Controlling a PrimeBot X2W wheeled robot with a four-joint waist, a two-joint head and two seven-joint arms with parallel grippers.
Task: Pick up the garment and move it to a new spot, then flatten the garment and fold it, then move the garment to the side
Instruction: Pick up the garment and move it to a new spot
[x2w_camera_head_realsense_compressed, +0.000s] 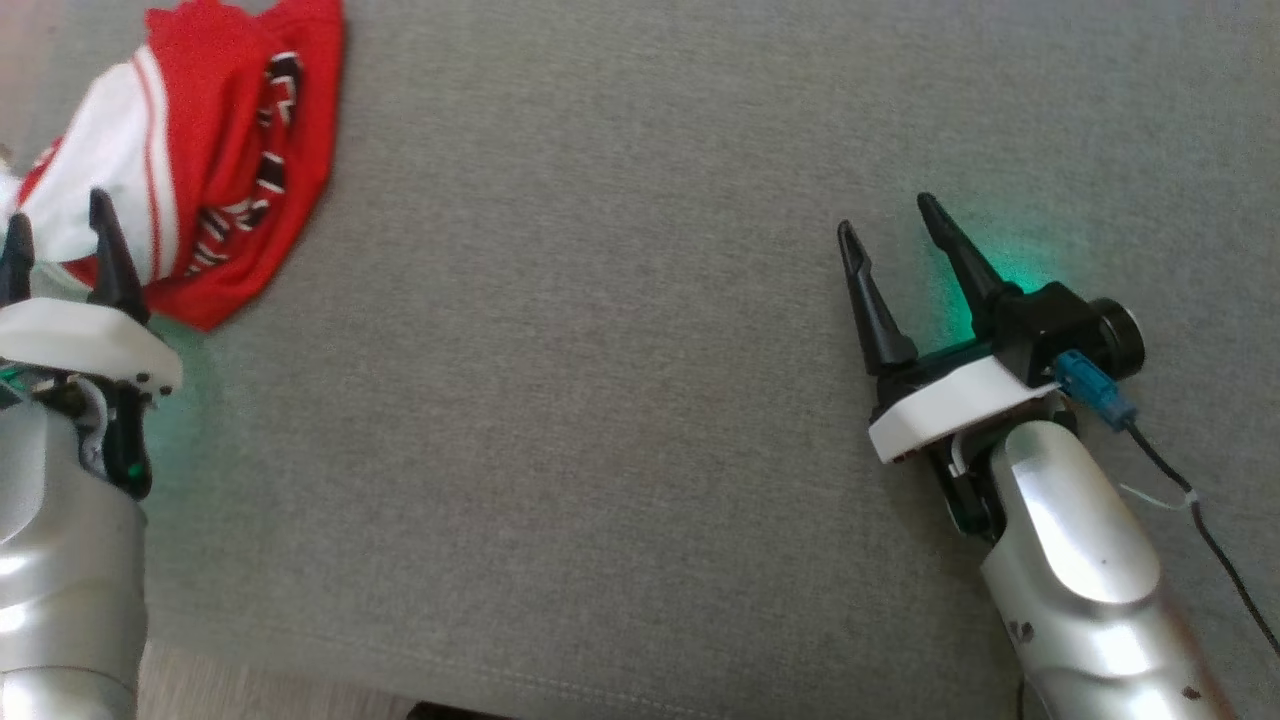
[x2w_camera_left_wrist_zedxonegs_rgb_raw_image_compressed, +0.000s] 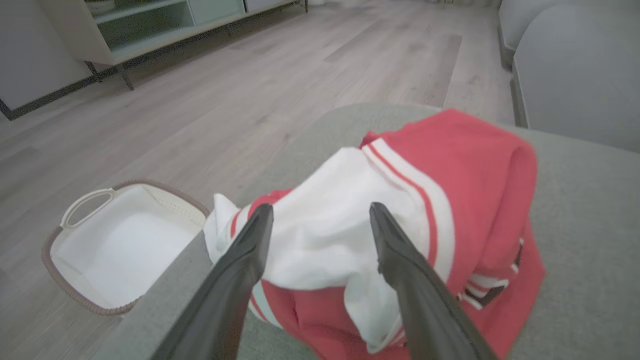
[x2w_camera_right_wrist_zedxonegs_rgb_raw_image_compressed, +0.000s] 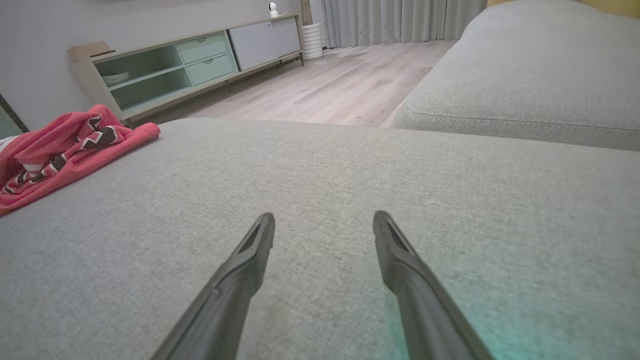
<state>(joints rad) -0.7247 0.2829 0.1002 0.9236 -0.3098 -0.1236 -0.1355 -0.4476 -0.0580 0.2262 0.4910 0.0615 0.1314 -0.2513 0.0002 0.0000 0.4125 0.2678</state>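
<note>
A grey couch cushion (x2w_camera_head_realsense_compressed: 600, 400) is the work surface, with wood floor beyond. Left of the garment, down on the floor, sits a white basket (x2w_camera_left_wrist_zedxonegs_rgb_raw_image_compressed: 115, 240). The red-and-white garment (x2w_camera_head_realsense_compressed: 240, 150) lies crumpled at the cushion's corner. The left gripper (x2w_camera_head_realsense_compressed: 58, 215) is just beside it, 2 fingers spread and empty. Well right of the garment, the right gripper (x2w_camera_head_realsense_compressed: 888, 216) hovers, also spread. A shallow pinch could drag cloth over the edge.

Soft, even light is spread over the grey cushion (x2w_camera_head_realsense_compressed: 600, 400), and few shadows are cast. A green glow (x2w_camera_head_realsense_compressed: 1015, 262) is thrown beside the right gripper (x2w_camera_head_realsense_compressed: 887, 214) — glare is seen on the silver forearm (x2w_camera_head_realsense_compressed: 1070, 520). The left wrist view is blurred toward its edges.
</note>
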